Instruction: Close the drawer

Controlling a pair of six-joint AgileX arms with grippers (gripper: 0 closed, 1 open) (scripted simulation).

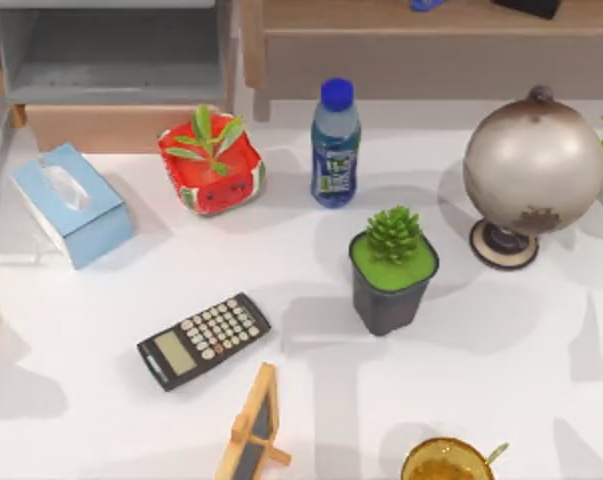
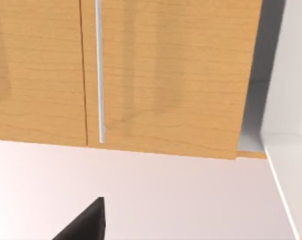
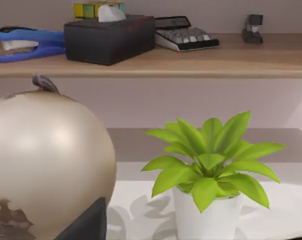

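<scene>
The drawer [image 1: 111,60] stands pulled out at the table's back left, its grey inside showing behind a light wooden front [image 1: 106,128]. In the left wrist view that wooden front [image 2: 171,75] is close ahead, with a slim silver handle [image 2: 99,75] running down it and a gap to the grey inside at one end. A dark part of my left gripper [image 2: 85,226] pokes in at the edge, low over the white table and apart from the front. My right gripper [image 3: 86,225] sits beside the globe at the right.
In front of the drawer lie a blue tissue box [image 1: 71,205] and a watermelon-patterned planter [image 1: 211,165]. A bottle [image 1: 335,145], potted succulent [image 1: 393,270], calculator [image 1: 203,340], small easel [image 1: 256,425], globe [image 1: 533,165] and white-potted plant [image 3: 211,200] stand about. A wooden shelf [image 1: 431,40] runs along the back.
</scene>
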